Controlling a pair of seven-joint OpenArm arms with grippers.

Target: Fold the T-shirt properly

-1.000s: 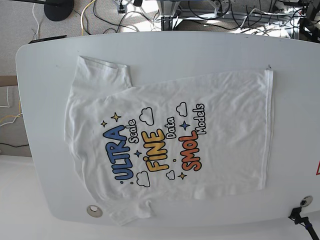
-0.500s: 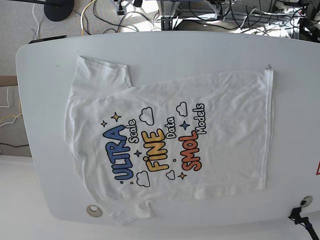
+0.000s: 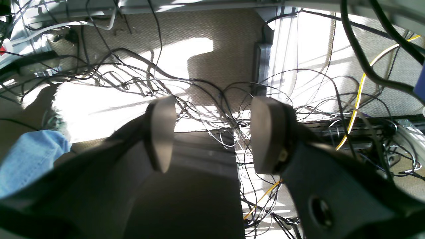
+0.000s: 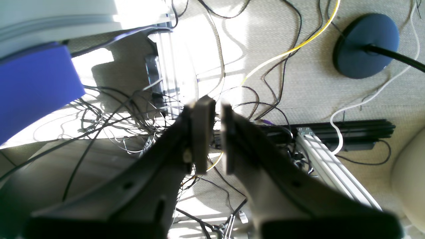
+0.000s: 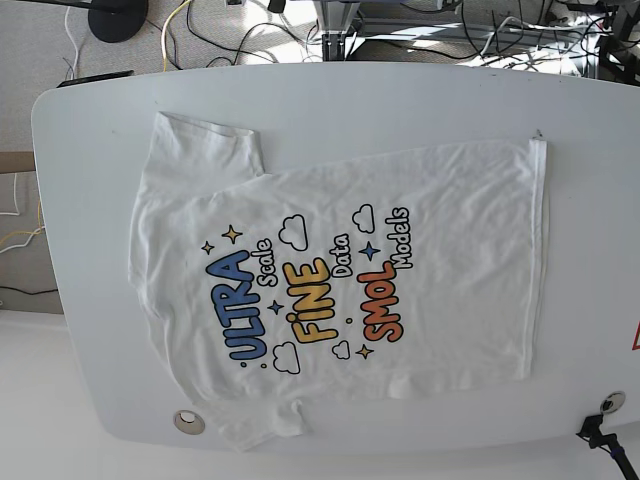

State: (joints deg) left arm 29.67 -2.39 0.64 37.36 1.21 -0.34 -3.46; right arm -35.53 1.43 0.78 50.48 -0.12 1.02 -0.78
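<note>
So: T-shirt [image 5: 340, 290] flat, print up, unfolded on table [image 5: 400, 100]. Left gripper [image 3: 212, 132] jaws apart, right gripper [image 4: 214, 136] narrowly parted; both empty, off the shirt. Advice: pinch sleeve-side edges together.

T-shirt [image 5: 400, 270] neck: lying flat against the cloth, its label too small for telling.
T-shirt lower sleeve: bunching under itself near the table [image 5: 330, 100] edge, its outline hard to follow.
Table: running off the base view's right edge.
Left end effector [image 3: 212, 132]: its body filling the wrist view's bottom, blurred and cut off.
Right end effector [image 4: 214, 132]: its base blurring out at the lower edge.
Blue cloth [image 3: 30, 156]: showing only partly at the left wrist view's left edge, behind the end effector.
Purple block [image 4: 36, 86]: running off the right wrist view's left edge; what it is, not showing.
</note>
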